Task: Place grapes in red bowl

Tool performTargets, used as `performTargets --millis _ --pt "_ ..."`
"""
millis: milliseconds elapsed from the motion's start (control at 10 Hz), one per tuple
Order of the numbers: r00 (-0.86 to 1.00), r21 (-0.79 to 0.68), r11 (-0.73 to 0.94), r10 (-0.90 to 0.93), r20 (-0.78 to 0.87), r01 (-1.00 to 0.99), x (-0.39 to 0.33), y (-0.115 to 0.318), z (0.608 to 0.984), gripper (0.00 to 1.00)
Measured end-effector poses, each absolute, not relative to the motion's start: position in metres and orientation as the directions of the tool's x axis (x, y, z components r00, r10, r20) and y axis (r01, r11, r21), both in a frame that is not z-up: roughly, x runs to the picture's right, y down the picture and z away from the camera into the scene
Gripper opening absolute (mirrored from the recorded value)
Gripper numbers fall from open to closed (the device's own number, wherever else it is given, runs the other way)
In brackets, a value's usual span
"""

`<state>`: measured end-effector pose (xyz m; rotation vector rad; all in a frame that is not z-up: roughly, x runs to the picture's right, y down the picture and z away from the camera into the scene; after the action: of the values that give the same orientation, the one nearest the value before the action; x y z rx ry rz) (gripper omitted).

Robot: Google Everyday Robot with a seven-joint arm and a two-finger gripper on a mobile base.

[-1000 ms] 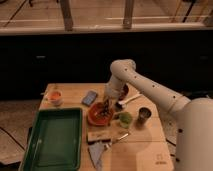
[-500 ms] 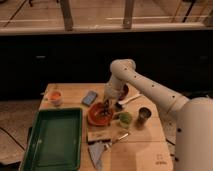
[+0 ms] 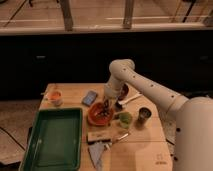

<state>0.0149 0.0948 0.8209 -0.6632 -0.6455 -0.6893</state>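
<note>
In the camera view, the red bowl (image 3: 93, 119) at the frame's centre holds the grapes (image 3: 103, 115), a dark clump whose long axis I cannot make out. The gripper (image 3: 106, 106) reaches down into the bowl right at them, and I cannot tell whether it is clamped on them. A green tray (image 3: 52, 142) lies lower left, and a green cup (image 3: 125, 119) and a metal can (image 3: 145, 116) stand right of the bowl.
</note>
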Motion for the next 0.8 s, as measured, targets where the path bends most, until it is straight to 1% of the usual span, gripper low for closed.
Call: performTargets --millis 100,200,800 --pt "0.601 -0.327 0.591 -0.355 0.716 0.738 0.0148 0.0950 0.8209 0.78" --pt "0.601 -0.327 0.590 -0.355 0.716 0.738 0.0147 0.0951 0.8209 0.80" --pt "0.599 -0.329 0.585 -0.357 0.717 0.741 0.0152 0.0960 0.8201 0.80"
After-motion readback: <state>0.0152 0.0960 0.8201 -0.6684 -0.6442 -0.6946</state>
